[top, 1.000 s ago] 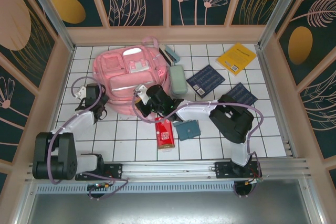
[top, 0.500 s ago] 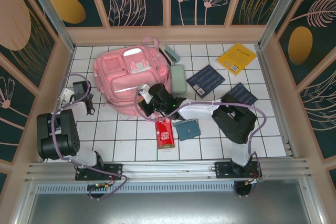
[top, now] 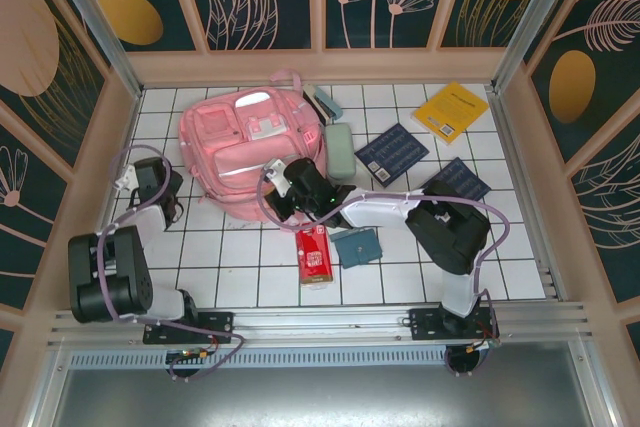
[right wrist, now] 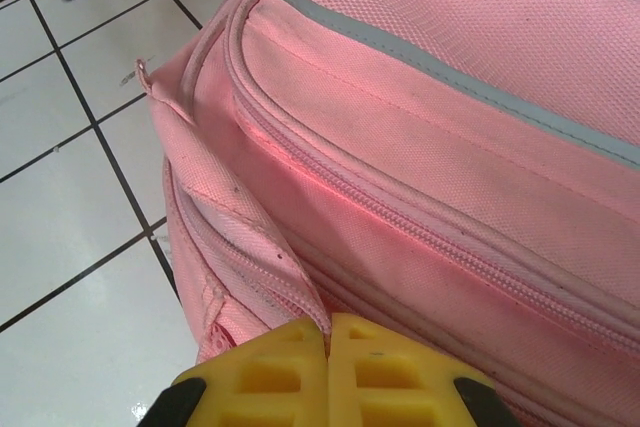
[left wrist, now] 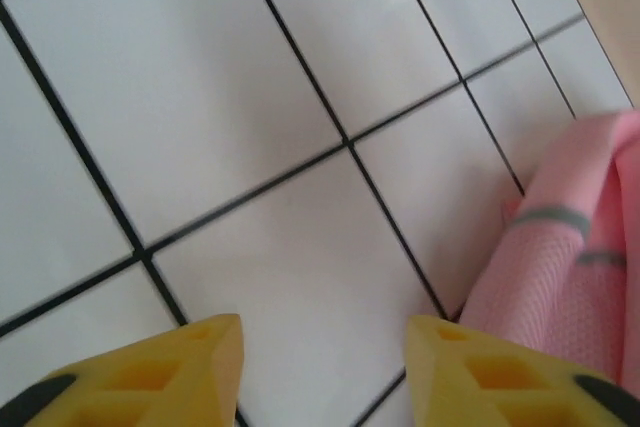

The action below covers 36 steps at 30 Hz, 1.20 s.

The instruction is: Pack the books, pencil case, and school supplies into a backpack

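Observation:
The pink backpack lies flat at the back left of the tiled table. My right gripper is at its near edge, shut on a fold of backpack fabric beside a zipper; the right wrist view has the yellow fingertips pressed together on it. My left gripper hangs over bare tile left of the backpack, open and empty, with the backpack's edge to its right. The mint pencil case, two navy books, a yellow book, a red packet, a teal square and a stapler lie on the table.
Wooden walls close in the table at the back and both sides. An aluminium rail runs along the near edge. The right arm stretches across the middle, over the tiles near the teal square.
My left gripper has come off the backpack's lower left edge, moved left over bare tile and opened. The right gripper has stayed shut at the backpack's near edge.

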Each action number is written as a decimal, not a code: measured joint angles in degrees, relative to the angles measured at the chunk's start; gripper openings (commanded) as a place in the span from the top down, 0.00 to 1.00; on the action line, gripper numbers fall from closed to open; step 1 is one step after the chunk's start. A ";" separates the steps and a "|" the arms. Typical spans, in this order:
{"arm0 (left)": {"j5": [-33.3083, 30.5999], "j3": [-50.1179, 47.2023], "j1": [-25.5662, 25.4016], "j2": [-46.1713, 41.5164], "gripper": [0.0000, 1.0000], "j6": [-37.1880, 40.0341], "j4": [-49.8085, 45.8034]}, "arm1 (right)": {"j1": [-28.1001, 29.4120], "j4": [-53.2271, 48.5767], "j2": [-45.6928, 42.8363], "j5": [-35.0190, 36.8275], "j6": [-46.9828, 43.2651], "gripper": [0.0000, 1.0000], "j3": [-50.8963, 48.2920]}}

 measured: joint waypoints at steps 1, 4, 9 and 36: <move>1.46 -1.27 0.00 -1.22 0.34 0.04 0.24 | -0.13 0.00 0.00 -0.11 0.00 1.00 0.00; 6.05 -5.42 0.00 -4.87 0.16 -0.17 1.31 | -0.48 0.00 0.00 -0.31 0.02 1.00 0.00; 14.10 -10.88 0.00 -7.43 0.16 -1.68 4.55 | -0.59 0.00 0.00 -0.70 0.04 1.00 0.00; 33.20 -18.82 0.42 -6.60 0.52 -15.47 25.42 | -0.59 0.02 0.00 -1.20 0.90 1.00 0.00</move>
